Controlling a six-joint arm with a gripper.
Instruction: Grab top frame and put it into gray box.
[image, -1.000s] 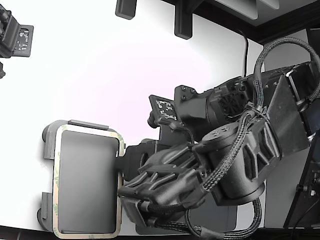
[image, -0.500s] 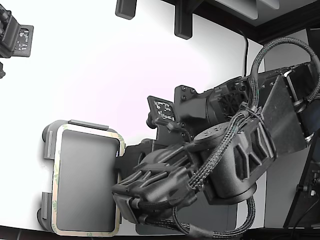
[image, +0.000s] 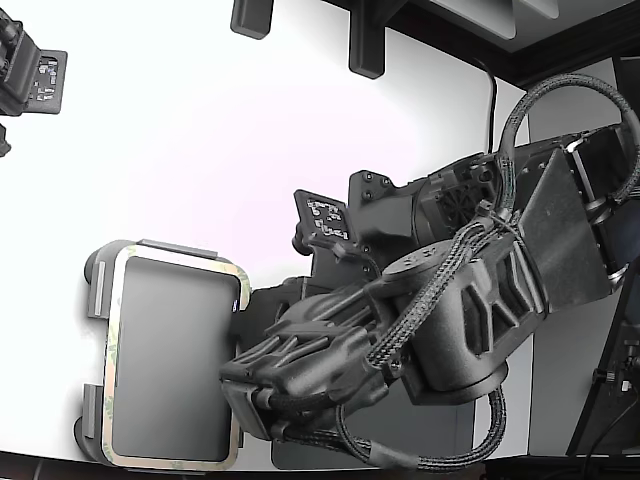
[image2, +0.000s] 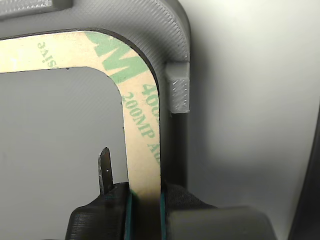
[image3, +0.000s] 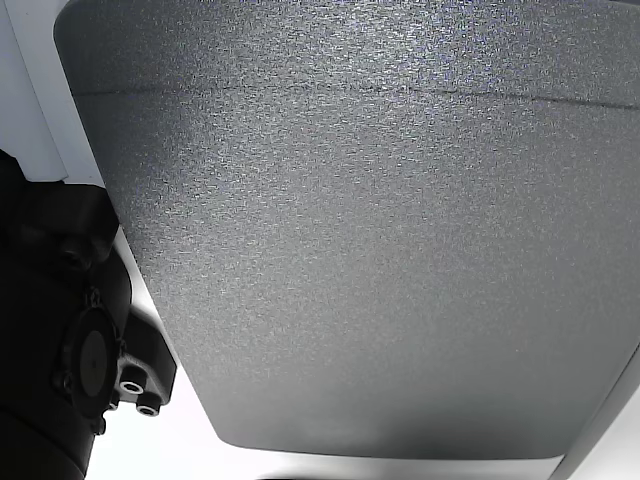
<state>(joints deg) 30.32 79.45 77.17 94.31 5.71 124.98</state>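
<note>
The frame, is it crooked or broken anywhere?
Nothing looks broken. The frame lies over the gray box, roughly lined up with its walls. The tool pinches one side of it, so it isn't let go yet.

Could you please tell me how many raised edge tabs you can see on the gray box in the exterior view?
3: one on the gray box's top edge and two on the exterior view's left edge. Others may be hidden beneath the arm.

Matt paper-faced top frame (image2: 142, 150); ribbed plastic gray box (image2: 172, 30)
</note>
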